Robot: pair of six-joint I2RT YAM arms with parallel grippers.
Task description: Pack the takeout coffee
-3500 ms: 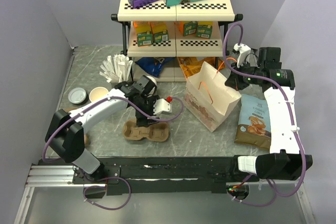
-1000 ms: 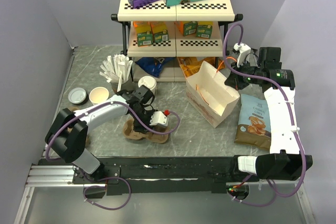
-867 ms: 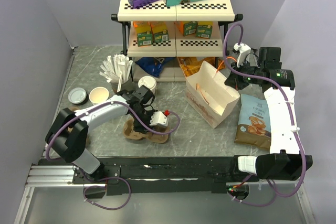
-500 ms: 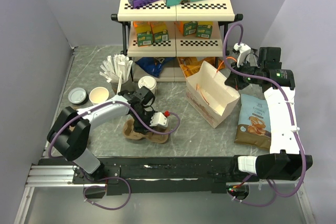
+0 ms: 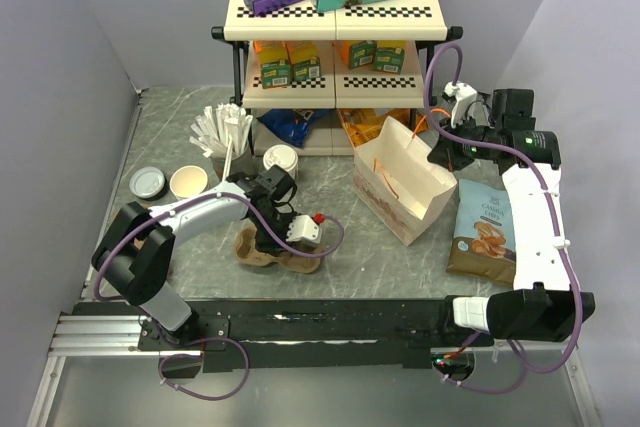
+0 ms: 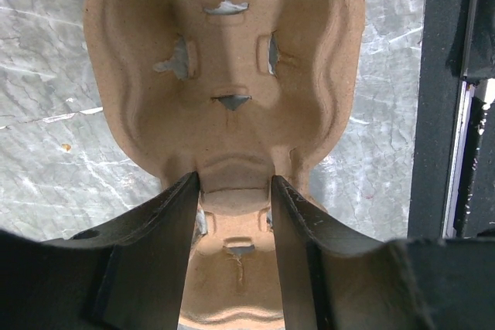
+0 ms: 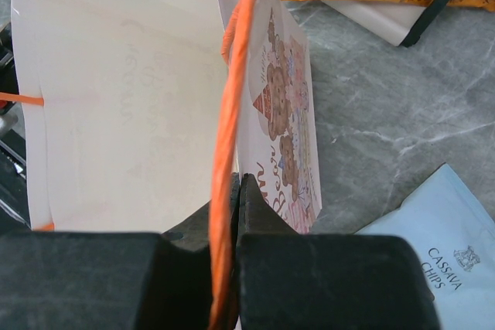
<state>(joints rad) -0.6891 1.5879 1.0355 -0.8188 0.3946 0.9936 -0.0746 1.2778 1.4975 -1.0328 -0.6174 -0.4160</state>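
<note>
Two grips are seen: the left gripper [image 6: 233, 185] is closing on the waist of the cup carrier [image 6: 224, 52], the right gripper [image 7: 230, 183] is pinched on the orange bag handle [image 7: 232, 75]; the takeout coffee [image 5: 188, 181] is stood upright beside the holder of wrapped straws

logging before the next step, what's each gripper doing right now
left gripper: closing on the narrow middle of the brown moulded-pulp cup carrier
right gripper: shut on the orange cord handle of the white paper bag

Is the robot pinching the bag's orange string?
Yes, the right fingers are closed tight on the orange handle of the paper bag.
</note>
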